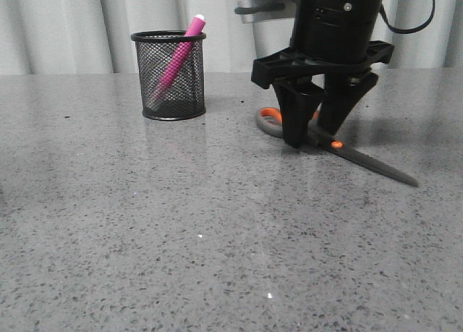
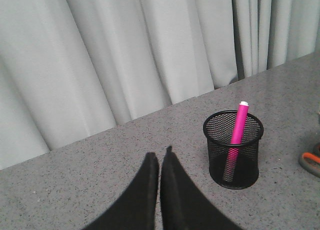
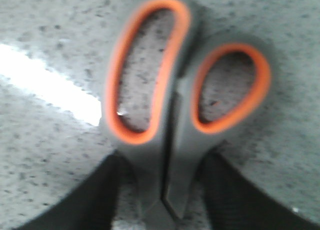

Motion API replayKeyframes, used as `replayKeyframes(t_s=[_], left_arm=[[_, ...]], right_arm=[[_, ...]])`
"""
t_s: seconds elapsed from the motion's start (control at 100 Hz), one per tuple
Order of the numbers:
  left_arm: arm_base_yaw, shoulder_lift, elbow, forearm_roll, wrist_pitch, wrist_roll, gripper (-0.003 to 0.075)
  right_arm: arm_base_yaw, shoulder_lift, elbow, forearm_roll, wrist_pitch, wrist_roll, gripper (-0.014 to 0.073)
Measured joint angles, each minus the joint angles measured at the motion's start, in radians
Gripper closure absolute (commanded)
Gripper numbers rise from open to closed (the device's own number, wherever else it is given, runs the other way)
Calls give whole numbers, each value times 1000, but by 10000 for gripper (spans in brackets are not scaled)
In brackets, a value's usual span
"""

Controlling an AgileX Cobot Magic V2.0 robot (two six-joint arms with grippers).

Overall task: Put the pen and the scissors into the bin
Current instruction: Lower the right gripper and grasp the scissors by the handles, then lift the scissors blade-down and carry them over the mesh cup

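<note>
The scissors (image 1: 362, 158) lie flat on the table at the right, blades pointing to the front right, orange-lined loops (image 3: 150, 69) to the back. My right gripper (image 1: 311, 138) stands straight down over them. Its fingers (image 3: 100, 190) are on both sides of the grey neck just below the loops, closing but not yet shut on it (image 3: 165, 162). The pink pen (image 1: 177, 57) leans inside the black mesh bin (image 1: 170, 93) at the back left, white tip above the rim. My left gripper (image 2: 161, 154) is shut and empty, apart from the bin (image 2: 233, 150), and does not show in the front view.
Grey speckled table (image 1: 181, 238) with a pale curtain (image 1: 72, 21) along its back edge. The bin stands about a hand's width to the left of the scissors' handles.
</note>
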Motion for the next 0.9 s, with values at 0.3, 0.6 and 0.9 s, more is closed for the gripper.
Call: replayKeyframes(t_s=[0.3, 0.6, 0.9], left_arm=[[0, 0, 0, 0, -1, 0, 739], [0, 0, 0, 0, -1, 0, 739], [0, 0, 0, 0, -1, 0, 739]], right_arm=[[6, 0, -2, -4, 2, 0, 670], [6, -178, 72, 26, -198, 0, 670], [69, -375, 295, 169, -839, 0, 670]])
